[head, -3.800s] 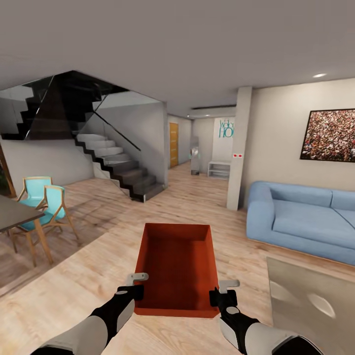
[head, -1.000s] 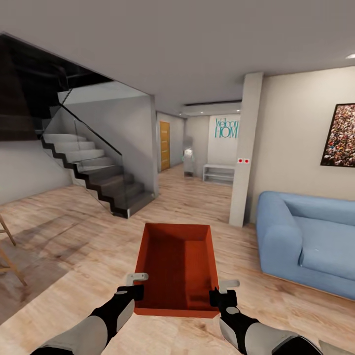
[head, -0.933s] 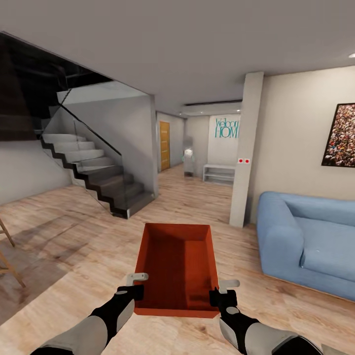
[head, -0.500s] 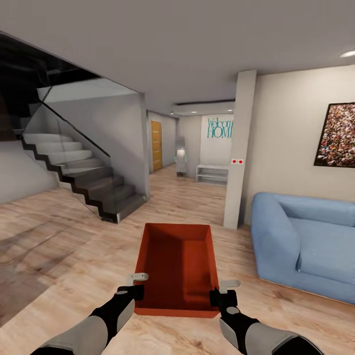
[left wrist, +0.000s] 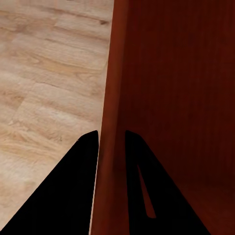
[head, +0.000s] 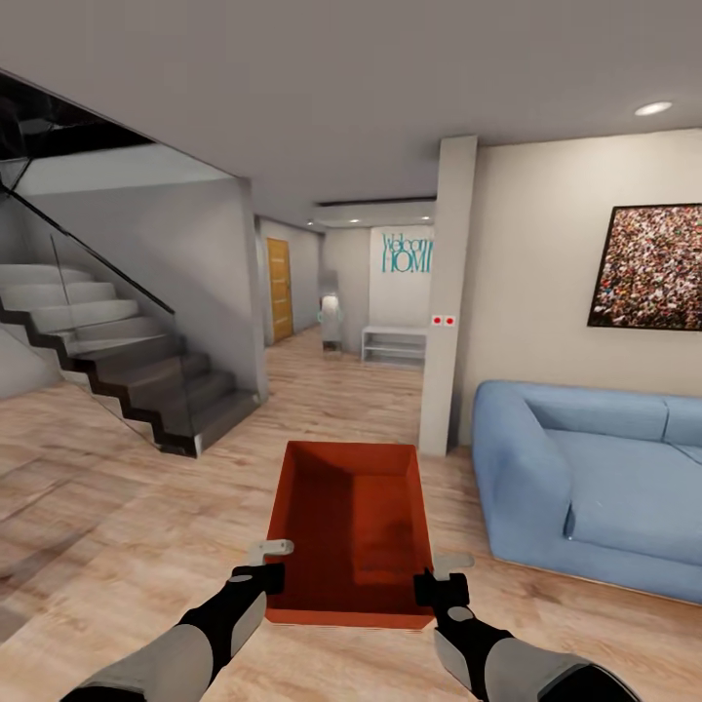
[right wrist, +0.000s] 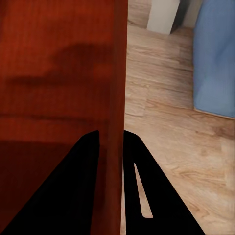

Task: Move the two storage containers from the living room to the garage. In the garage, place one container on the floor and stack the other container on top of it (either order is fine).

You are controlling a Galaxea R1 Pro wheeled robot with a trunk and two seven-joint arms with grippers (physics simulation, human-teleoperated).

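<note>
One orange-red storage container (head: pixel 351 526) is carried level in front of me above the light wood planks of the living room. My left gripper (head: pixel 270 564) is shut on its left wall (left wrist: pixel 111 122), one finger on each side. My right gripper (head: pixel 441 575) is shut on the right wall (right wrist: pixel 117 98) in the same way. The box is empty inside. The other container is out of view.
A blue sofa (head: pixel 595 487) stands close on the right below a framed picture (head: pixel 648 265). A cream pillar (head: pixel 441 292) rises ahead, just right of centre. Dark stairs (head: pixel 117 380) with a glass rail are at left. A hallway with a yellow door (head: pixel 280 290) and a white shelf (head: pixel 395 344) runs ahead.
The whole view has swung and advanced: the stairs slid left, the dining chairs dropped out of sight, the sofa and pillar drew closer. The container stays fixed between both grippers.
</note>
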